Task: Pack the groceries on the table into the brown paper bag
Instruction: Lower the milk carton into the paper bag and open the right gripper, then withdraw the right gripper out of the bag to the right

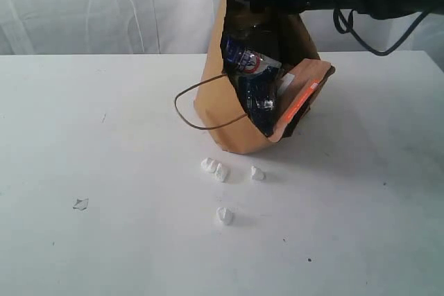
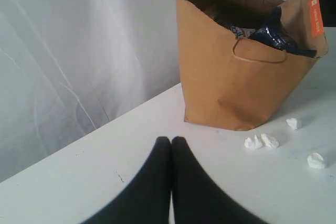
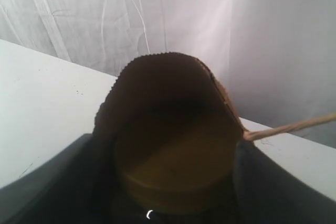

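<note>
**Right arm over the bag, left arm idle**

The paper bag stands near the middle of the worktop, its mouth open and one cord handle looping out at the front. A dark-blue noodle pack and an orange pouch stick out of the top.

The right end effector is at the bag's mouth. Its dark fingers are spread wide on either side of the round top of a yellow-lidded jar down inside the bag. I cannot tell whether they press on it.

The left end effector is pinched fully together and holds nothing. It is held high over bare worktop, apart from the bag. White crumbs lie in front of the bag.
</note>
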Controlling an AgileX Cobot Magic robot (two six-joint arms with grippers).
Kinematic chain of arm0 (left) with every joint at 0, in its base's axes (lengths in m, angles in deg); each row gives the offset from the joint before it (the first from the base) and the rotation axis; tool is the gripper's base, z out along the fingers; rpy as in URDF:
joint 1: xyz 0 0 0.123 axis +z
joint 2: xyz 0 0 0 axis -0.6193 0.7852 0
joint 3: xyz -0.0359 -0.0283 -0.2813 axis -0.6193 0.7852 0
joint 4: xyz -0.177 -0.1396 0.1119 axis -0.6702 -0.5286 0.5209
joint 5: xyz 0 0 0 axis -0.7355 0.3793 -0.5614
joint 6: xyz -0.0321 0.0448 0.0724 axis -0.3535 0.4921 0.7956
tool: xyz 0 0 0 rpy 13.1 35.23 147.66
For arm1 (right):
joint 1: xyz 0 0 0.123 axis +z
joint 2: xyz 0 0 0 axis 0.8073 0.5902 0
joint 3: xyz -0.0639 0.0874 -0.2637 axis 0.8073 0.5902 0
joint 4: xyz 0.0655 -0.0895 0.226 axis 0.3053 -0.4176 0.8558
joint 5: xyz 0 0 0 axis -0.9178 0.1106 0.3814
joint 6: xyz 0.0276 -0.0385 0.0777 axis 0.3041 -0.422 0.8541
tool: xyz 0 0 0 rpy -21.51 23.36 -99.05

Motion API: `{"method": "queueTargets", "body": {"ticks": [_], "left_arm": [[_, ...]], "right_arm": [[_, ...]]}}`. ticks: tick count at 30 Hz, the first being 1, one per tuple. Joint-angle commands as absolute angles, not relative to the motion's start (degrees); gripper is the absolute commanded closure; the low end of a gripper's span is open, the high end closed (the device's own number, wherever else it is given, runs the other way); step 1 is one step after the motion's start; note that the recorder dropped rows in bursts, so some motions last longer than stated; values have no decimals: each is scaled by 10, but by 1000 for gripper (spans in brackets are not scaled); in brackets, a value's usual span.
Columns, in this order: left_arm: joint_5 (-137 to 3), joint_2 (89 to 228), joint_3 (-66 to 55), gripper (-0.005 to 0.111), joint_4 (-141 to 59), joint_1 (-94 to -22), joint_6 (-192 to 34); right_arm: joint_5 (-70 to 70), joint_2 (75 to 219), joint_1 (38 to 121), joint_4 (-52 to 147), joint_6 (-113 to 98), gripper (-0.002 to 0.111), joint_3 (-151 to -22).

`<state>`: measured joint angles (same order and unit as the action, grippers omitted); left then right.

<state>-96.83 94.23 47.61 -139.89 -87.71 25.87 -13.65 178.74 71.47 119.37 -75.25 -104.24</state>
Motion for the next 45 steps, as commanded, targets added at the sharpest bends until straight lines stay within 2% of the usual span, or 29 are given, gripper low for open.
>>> {"method": "queueTargets", "body": {"ticks": [1,5,8,11,18,22,26,31,35,38,41,45], "left_arm": [[-969,943,476,107,-1411,-876,255],[-961,943,476,107,-1411,-876,255],[-926,943,475,107,-1309,-876,255],[-875,943,461,107,-1244,-876,255],[-868,943,456,107,-1306,-876,208],[-930,943,456,107,-1411,-876,166],[-975,943,460,107,-1411,-876,145],[-917,943,460,107,-1411,-876,145],[-802,943,470,107,-1411,-876,144],[-740,943,491,107,-1411,-876,125],[-747,943,521,107,-1411,-876,98],[-841,943,549,107,-1411,-876,93]], "right_arm": [[-123,1759,711,1197,-759,40,-1045],[-92,1722,710,1194,-758,41,-1043],[-66,1688,707,1186,-758,51,-1042],[-59,1662,697,1163,-758,70,-1042],[-57,1618,664,1105,-760,108,-1042],[-59,1596,627,1048,-760,108,-1042],[-64,1575,573,958,-760,108,-1042],[-127,1562,483,806,-755,108,-1042],[-247,1573,412,677,-619,108,-1042],[-373,1597,371,552,-387,108,-1042],[-511,1644,338,416,-132,108,-1042],[-676,1711,318,390,-136,108,-1033]]}}
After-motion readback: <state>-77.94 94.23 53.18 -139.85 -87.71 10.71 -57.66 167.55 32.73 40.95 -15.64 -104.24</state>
